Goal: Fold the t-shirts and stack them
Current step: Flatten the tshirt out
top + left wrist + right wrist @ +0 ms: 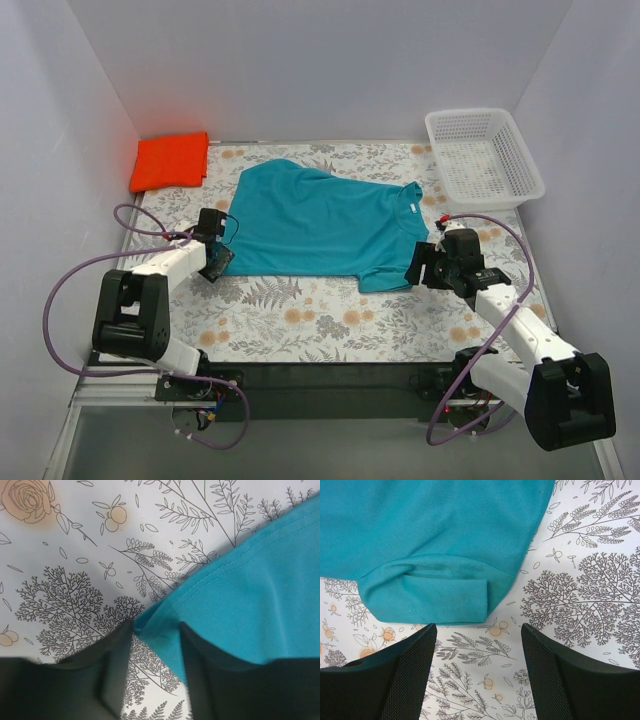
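Floral table (300, 320) bears teal t-shirt (320, 225) (spread flat), folded orange shirt (170, 160), white basket (490, 200)

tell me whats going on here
Two robot arms are starting to fold a teal t-shirt spread flat on the floral table. The left gripper has its open fingers around the shirt's hem corner; the right gripper hovers open just short of a sleeve. An orange shirt lies folded at the far left corner, a white basket at the far right.

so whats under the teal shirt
The teal t-shirt lies spread on the floral table cover, whose pattern shows right up to the shirt's edges on all sides. Anything beneath the shirt's middle is hidden by the fabric.
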Tool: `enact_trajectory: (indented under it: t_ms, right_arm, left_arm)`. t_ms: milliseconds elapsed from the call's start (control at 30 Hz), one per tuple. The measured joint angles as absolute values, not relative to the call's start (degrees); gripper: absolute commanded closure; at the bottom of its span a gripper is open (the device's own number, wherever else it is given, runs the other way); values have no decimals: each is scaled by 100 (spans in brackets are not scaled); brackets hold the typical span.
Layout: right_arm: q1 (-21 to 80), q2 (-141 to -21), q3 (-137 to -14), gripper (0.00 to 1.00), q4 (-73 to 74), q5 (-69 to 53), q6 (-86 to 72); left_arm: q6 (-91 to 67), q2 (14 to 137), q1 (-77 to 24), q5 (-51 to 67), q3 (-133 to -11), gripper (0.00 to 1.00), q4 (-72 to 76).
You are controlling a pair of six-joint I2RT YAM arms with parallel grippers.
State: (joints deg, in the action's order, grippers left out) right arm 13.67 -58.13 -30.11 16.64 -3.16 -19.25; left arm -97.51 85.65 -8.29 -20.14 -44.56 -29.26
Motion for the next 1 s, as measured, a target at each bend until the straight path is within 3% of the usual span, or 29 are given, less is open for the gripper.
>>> enact_trajectory:
  t_ms: [133, 233, 1000]
  right_arm:
    - [1367, -5981, -3011, 25, 1662, -314, -1916]
    - [1367, -6143, -3011, 26, 1662, -314, -1925]
    - [1347, -7102, -3142, 49, 1066, -464, -2755]
  left_arm:
    - [-9679, 8619, -829, -2045, -4462, 89, -2906]
    - [-9625, 8624, -829, -2043, -4462, 100, -2921]
    - [-9273, 8036, -829, -1903, -4191, 100, -3083]
